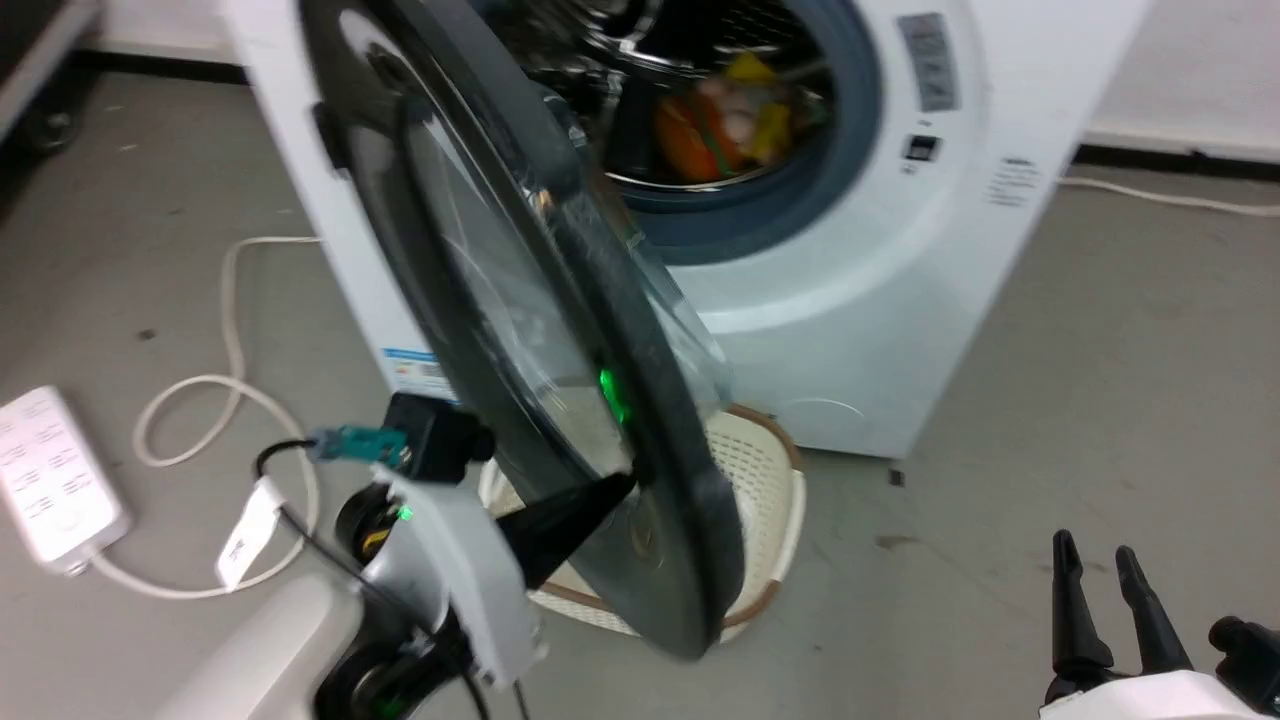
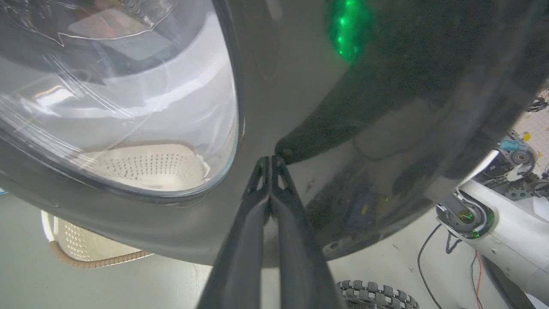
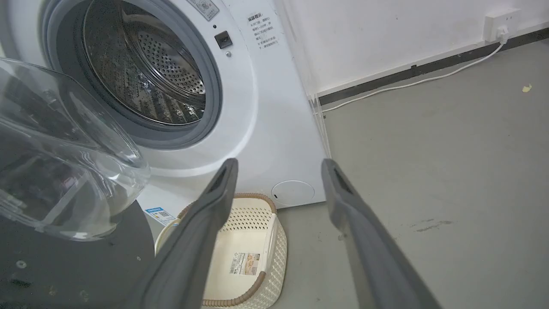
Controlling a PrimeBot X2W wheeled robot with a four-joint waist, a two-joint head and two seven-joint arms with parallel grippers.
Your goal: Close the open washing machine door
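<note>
The washing machine door (image 1: 520, 300) is a big round black-framed disc with a clear glass bowl, swung partly out from the white washing machine (image 1: 860, 300). My left gripper (image 1: 625, 484) is shut, empty, and its tips touch the door's outer black frame near the lower edge. From the left wrist, the shut gripper (image 2: 270, 159) meets the glossy door (image 2: 386, 107) beside the glass window. The door's glass bowl (image 3: 64, 171) bulges at the left of the right wrist view. My right gripper (image 1: 1095, 545) stands open at the lower right, away from the door, its grey fingers (image 3: 214, 206) spread.
A cream perforated basket (image 1: 770, 490) sits on the floor under the door, in front of the machine. Colourful laundry (image 1: 735, 120) lies in the drum. A white power strip (image 1: 50, 480) and cable (image 1: 230, 330) lie on the grey floor at the left.
</note>
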